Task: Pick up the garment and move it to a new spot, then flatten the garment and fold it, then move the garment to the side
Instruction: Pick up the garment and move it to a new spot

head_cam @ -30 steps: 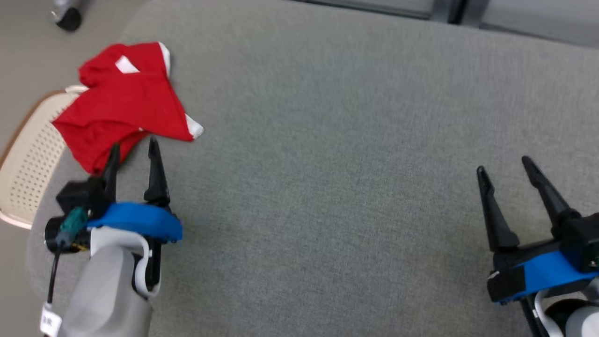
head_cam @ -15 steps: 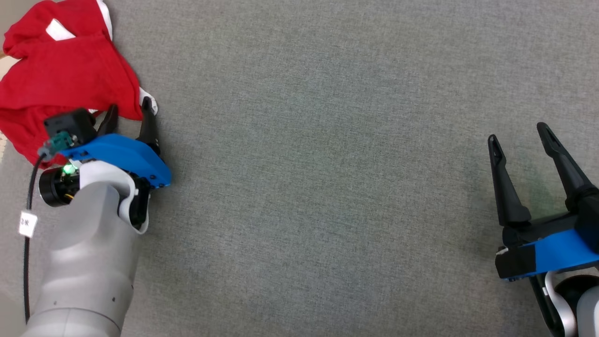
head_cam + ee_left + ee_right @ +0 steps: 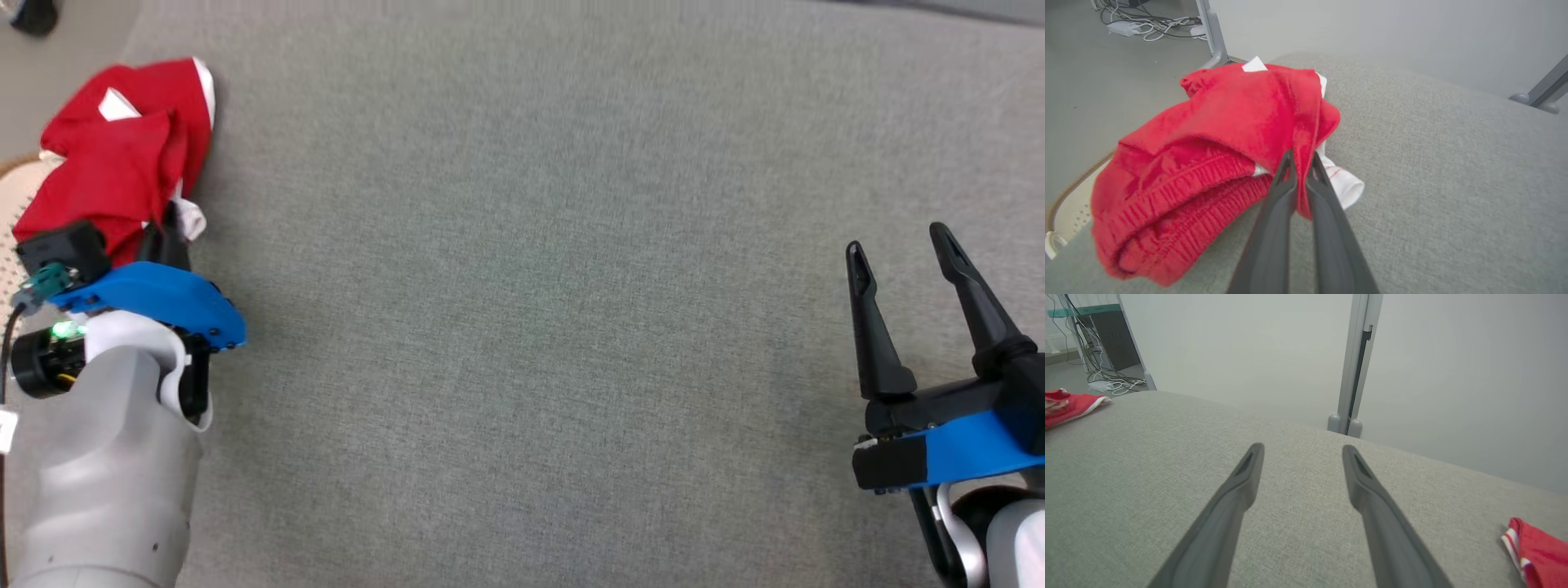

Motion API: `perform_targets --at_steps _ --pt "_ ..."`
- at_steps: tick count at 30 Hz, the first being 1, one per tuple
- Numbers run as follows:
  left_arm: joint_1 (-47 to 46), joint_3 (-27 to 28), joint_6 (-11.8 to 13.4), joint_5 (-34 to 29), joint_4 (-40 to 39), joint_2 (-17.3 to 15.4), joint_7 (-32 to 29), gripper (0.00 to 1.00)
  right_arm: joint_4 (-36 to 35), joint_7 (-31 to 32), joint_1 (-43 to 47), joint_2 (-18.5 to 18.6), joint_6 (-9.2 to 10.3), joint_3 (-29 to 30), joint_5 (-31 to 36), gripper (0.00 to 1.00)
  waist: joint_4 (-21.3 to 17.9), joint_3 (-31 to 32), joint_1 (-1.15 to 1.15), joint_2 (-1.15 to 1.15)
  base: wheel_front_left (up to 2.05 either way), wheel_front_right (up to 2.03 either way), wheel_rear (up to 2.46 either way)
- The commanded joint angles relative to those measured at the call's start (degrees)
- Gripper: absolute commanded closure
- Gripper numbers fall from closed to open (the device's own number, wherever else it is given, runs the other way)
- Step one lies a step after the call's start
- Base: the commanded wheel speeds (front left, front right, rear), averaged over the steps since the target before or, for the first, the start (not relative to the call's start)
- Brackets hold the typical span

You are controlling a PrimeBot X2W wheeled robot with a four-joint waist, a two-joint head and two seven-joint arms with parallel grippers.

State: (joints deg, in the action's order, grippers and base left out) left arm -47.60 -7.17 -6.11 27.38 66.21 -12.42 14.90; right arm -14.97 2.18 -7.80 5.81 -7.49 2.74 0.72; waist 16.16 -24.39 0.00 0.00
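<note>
Head view, red garment (image 3: 114, 159): it lies bunched at 10 o'clock, on the left corner of the grey padded table (image 3: 531, 327). Its left edge reaches over a perforated cream basket (image 3: 10, 212).
Head view, left gripper (image 3: 169, 220): at 9 o'clock your fingers are drawn together at the garment's near edge, with the tips buried in cloth.
Head view, right gripper (image 3: 896, 241): at 4 o'clock its fingers are spread wide with nothing between them, well apart from the garment.
Head view, progress: you appear to have the grasp. The lift, carry, flattening, fold and move aside all look undone.
Left wrist view, grip: your fingers pinch one red fold at the centre. A white-trimmed hem (image 3: 1345, 185) pokes out at 4 o'clock, and the ribbed waistband (image 3: 1180, 196) sags at 8 o'clock.
Left wrist view, surroundings: cables (image 3: 1147, 26) lie on the floor at 11 o'clock beside a metal leg (image 3: 1212, 36). Both are off the table.
Left wrist view, risk: you hold only a thin fold, so the bundle may drag or snag on the basket's rim.
Right wrist view, right gripper: your fingers stand apart over the table, holding nothing.
Right wrist view, cloth: the red-and-white cloth at 9 o'clock is probably the garment. A second striped red cloth (image 3: 1535, 555) sits at 4 o'clock, so keep your landing spot away from it.
Right wrist view, background: a grey post (image 3: 1355, 363) stands at 12 o'clock behind the table.
</note>
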Motion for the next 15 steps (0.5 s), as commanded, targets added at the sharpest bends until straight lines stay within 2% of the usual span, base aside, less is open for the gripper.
perform_targets --at_steps 1,8,9,15 --pt "2.23 0.97 1.14 -0.74 -3.53 -0.96 0.31 1.0 0.53 -0.8 1.12 -0.55 0.0 0.05 -0.6 0.0 -1.82 3.09 0.0 0.0 0.0 0.0 0.0" --pt "16.01 5.38 5.11 -4.11 -21.12 -1.74 0.31 1.0 3.32 -3.24 4.81 -2.08 0.0 -0.44 -1.96 0.0 -4.52 11.66 0.0 0.0 0.0 0.0 0.0" --pt "16.01 5.38 5.11 -4.11 -21.12 -1.74 0.31 1.0 3.32 -3.24 4.81 -2.08 0.0 -0.44 -1.96 0.0 -4.52 11.66 0.0 0.0 0.0 0.0 0.0" --pt "29.6 5.36 7.71 -6.97 -35.55 -0.71 0.32 1.0 5.49 -4.58 8.73 -2.72 0.0 -0.52 -4.18 0.0 -7.42 17.67 0.0 0.0 0.0 0.0 0.0"
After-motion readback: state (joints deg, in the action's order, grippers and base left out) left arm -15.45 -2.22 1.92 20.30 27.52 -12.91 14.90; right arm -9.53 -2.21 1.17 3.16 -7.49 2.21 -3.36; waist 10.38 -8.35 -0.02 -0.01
